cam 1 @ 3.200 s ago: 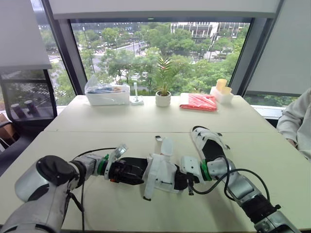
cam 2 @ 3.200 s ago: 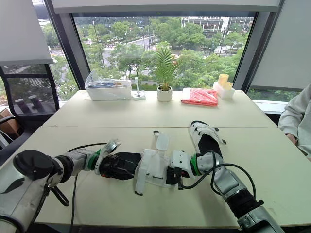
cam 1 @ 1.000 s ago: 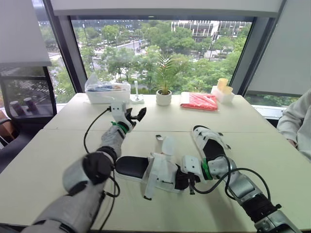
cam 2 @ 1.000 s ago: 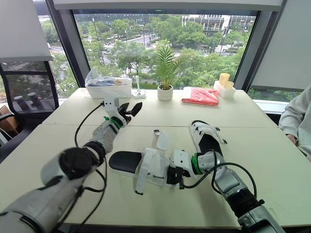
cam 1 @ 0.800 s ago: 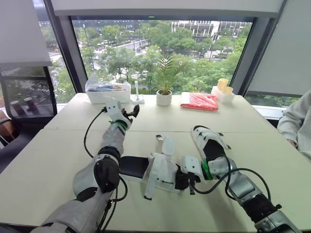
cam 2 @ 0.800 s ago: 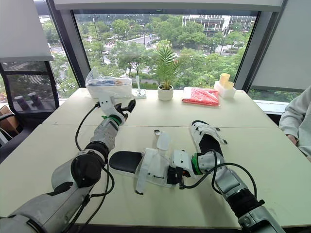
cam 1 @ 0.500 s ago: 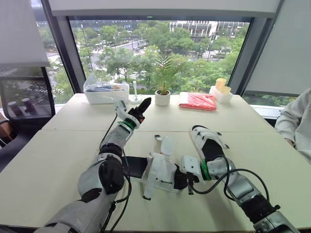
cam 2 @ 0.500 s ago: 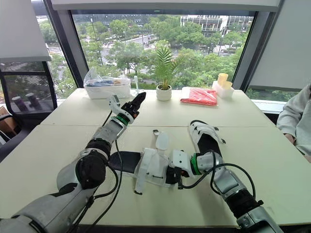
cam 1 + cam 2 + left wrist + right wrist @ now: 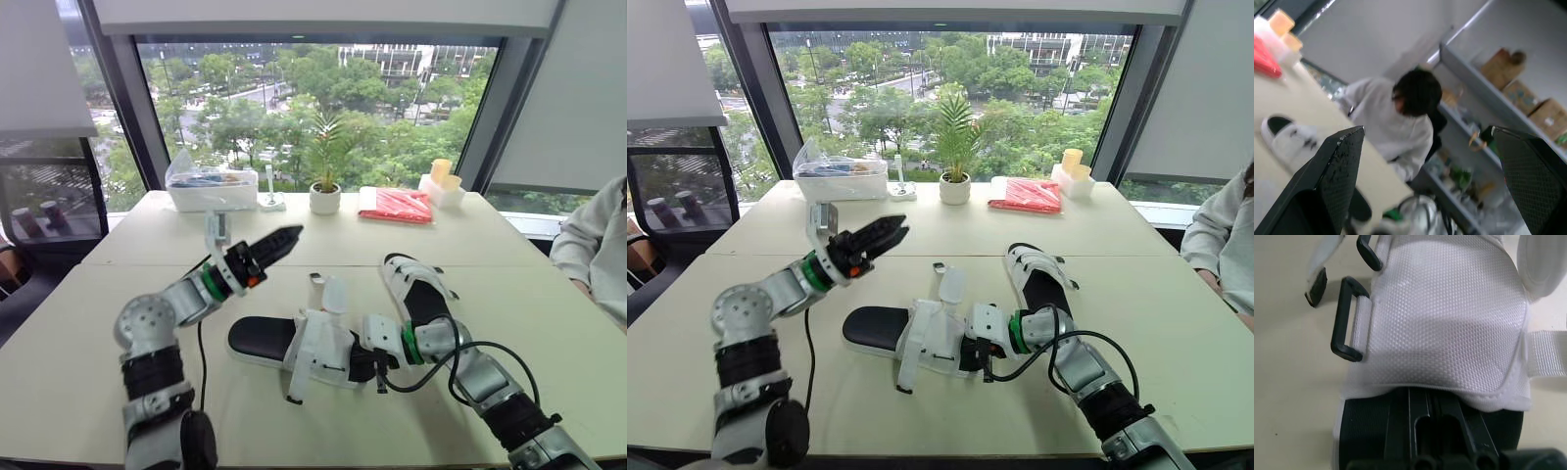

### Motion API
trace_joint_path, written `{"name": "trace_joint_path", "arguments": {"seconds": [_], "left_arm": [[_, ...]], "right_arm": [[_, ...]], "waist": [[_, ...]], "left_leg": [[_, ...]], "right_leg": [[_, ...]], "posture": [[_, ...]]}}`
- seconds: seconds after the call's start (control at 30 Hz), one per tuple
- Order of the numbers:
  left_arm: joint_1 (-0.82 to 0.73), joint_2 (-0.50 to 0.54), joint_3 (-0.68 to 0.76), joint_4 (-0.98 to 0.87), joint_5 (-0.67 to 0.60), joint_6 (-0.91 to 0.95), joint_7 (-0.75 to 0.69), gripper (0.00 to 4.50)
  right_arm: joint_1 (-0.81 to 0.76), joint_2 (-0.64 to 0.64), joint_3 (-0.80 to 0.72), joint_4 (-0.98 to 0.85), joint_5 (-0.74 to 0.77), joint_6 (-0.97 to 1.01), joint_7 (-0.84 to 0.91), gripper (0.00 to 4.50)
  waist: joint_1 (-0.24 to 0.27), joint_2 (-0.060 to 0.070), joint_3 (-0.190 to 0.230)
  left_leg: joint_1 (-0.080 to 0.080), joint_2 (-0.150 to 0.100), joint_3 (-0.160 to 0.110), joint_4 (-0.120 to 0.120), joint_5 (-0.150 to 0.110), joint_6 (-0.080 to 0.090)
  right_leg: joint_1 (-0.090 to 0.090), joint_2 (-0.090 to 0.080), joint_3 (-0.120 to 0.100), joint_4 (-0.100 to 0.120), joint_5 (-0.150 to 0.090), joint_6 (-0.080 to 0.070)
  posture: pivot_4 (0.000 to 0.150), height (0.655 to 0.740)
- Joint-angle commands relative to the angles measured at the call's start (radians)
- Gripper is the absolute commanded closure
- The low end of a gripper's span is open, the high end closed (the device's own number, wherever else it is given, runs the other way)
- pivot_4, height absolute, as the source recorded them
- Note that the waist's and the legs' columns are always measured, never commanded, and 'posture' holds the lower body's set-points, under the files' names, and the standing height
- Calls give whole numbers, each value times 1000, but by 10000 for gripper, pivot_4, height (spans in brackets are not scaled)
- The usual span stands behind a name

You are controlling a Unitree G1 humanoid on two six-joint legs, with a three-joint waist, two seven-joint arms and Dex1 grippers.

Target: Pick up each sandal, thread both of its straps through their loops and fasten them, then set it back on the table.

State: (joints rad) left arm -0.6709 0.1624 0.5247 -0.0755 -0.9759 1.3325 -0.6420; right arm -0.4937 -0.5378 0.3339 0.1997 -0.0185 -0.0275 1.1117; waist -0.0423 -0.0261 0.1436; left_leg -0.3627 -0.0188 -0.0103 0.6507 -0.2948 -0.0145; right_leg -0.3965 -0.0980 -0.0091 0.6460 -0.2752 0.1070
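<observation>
From my head, my left end effector (image 9: pixel 292 236) hangs in the air left of centre. Its tapered black fingers point toward the middle of the frame and touch nothing. At lower centre the white woven-mesh sandal with a smooth black oval sole (image 9: pixel 315 345) lies flat on the pale matte tabletop (image 9: pixel 69 323), its straps splayed loose. My right end effector (image 9: pixel 364 358) is clamped on that sandal's right-hand end, tucked under the white upper. The second white strapped sandal with a black footbed (image 9: pixel 413 286) lies right of centre, just beyond my right forearm. A person's pale sleeve (image 9: pixel 588 245) sits at the right edge.

At my left wrist, my two fingers (image 9: pixel 1334 181), black with dimpled pads, stand at opposite edges, wide apart. Beyond them are a person in a pale top (image 9: pixel 1393 127) and grey shelves with brown cardboard boxes (image 9: pixel 1508 68).

At my right wrist I see the upper's coarse white weave. Rigid black rectangular loops (image 9: pixel 1347 318) are stitched along its left edge, with no strap through them. The strap's dark tip (image 9: pixel 1316 284) lies free at upper left. The grooved black sole runs along the bottom.

Half a second ago my left arm reached toward the far side of the tabletop; now it is drawn back, elbow bent. About three seconds ago it was down on the black sole, which is now bare. My right clamp and the sandal have not shifted.
</observation>
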Motion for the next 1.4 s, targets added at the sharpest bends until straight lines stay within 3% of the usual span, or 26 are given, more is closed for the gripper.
{"name": "trace_joint_path", "arguments": {"seconds": [0.03, 0.2, 0.43, 0.7, 1.13, 1.23, 1.4], "left_arm": [[100, 98, -65, -137, -35, 22, -9, 1968], [302, 345, -246, -204, 18, -70, -220, 1968], [369, 512, -487, -150, 184, -385, -531, 1968], [355, 525, -667, -38, 408, -720, -675, 1968], [311, 428, -739, 63, 483, -830, -701, 1968], [307, 418, -744, 66, 485, -833, -705, 10952], [302, 410, -727, 42, 451, -780, -700, 36472]], "right_arm": [[47, 4, 67, 50, -52, 32, 12, 45000], [54, 6, 70, 49, -56, 27, 13, 45000], [55, 8, 70, 44, -59, 29, 13, 45000], [59, 0, 66, 31, -60, 37, 15, 45000], [69, -12, 61, 13, -61, 44, 12, 45000], [72, -13, 61, 9, -60, 46, 11, 45000], [72, -11, 67, 10, -64, 44, 9, 45000]], "waist": [[0, 0, 0], [1, 1, 0], [2, 2, 0], [0, 4, 0], [1, 4, 1], [1, 4, 1], [1, 4, 1]], "left_leg": [[1, 0, 0, -1, 0, 0], [7, 0, 0, -3, -1, -2], [7, 2, 0, -4, -2, -1], [5, 7, 2, -6, -3, 1], [3, 8, 3, -6, -4, 3], [3, 8, 3, -6, -4, 3], [3, 8, 3, -6, -5, 4]], "right_leg": [[1, 0, 0, -1, 0, 0], [6, 1, 1, -4, -2, -3], [7, 0, 0, -10, -2, -10], [7, 2, 0, -15, -1, -13], [5, 2, 0, -16, -1, -13], [5, 2, 0, -16, -1, -13], [5, 2, 0, -16, -1, -13]], "posture": [[1500, 7374], [1500, 7374], [1500, 7374], [1500, 7374], [1500, 7374], [1500, 7374], [1500, 7374]]}}
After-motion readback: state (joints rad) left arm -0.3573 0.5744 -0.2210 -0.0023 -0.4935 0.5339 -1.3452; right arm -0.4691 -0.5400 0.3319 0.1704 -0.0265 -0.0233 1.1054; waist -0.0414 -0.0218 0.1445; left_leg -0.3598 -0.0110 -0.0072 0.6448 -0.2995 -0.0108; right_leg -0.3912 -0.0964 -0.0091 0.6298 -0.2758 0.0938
